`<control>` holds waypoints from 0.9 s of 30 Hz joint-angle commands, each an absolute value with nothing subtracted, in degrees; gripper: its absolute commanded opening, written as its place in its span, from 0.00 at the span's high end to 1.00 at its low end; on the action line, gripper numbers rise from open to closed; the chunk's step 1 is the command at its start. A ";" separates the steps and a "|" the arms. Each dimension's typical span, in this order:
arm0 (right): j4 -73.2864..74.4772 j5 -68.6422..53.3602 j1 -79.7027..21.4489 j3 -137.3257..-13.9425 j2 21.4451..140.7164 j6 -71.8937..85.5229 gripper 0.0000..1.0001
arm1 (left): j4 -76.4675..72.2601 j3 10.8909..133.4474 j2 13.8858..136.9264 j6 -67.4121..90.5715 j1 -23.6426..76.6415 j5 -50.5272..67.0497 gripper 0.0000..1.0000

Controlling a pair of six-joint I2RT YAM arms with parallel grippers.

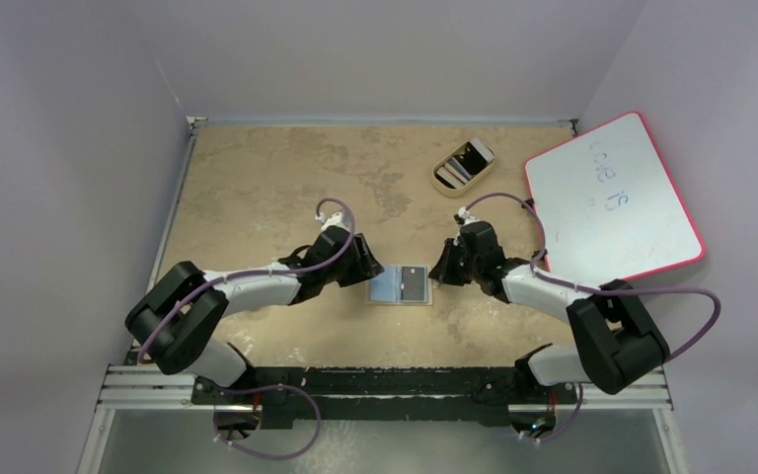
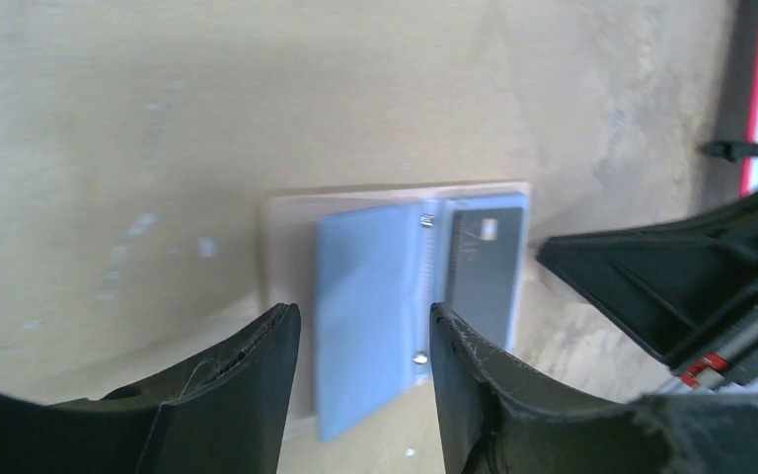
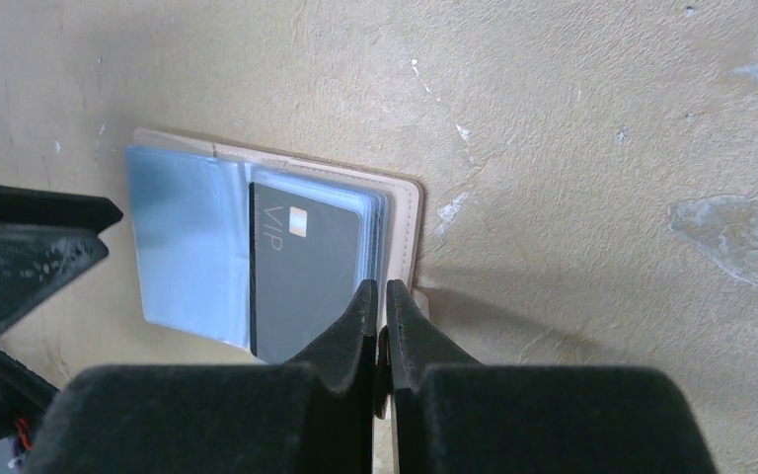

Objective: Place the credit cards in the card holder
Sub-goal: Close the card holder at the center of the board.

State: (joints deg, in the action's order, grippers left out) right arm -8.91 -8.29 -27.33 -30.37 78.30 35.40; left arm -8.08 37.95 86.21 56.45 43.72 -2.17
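The card holder (image 3: 410, 227) lies spread open and flat on the desk (image 1: 257, 178), midway between the left and right edges and closer to the near edge than the far one. The two end effectors sit just beside it, one on each side.

On its right panel is a small stack of credit cards (image 3: 306, 267). The top card is dark, with "VIP" and a small chip showing. A pale blue-grey sheet (image 2: 365, 306) covers the left panel, and I cannot tell whether it is a card or a sleeve.

The left end effector (image 2: 363, 316) is released. Its fingers stand apart over the left panel, with the pale sheet visible in the gap and neither finger touching it.

The right end effector (image 3: 379, 296) is clenched, fingertips pressed together with nothing visible between them. It sits at the right side of the holder, at the edge of the card stack, and I cannot tell whether it presses on it.

Toward the far right corner of the desk sits a tan oval tray (image 1: 446, 178) holding several dark and light cards. A red-rimmed whiteboard (image 1: 612, 197) overhangs the right edge.
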 commanded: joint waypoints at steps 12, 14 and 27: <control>-10.02 -8.01 -27.52 -29.93 78.61 34.97 1.00 | -23.14 31.94 91.02 61.62 39.46 5.52 0.43; -10.32 -7.83 -27.52 -29.89 78.74 34.95 1.00 | -25.23 31.66 91.54 62.65 39.48 7.26 0.42; -12.22 -7.36 -27.51 -29.94 80.11 35.08 1.00 | -44.74 29.10 89.00 73.55 41.56 14.10 0.42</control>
State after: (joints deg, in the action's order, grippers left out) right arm -11.05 -7.99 -27.27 -29.91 79.88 35.35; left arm -30.92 28.97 90.70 68.12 39.51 9.45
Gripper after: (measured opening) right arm 0.044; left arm 0.584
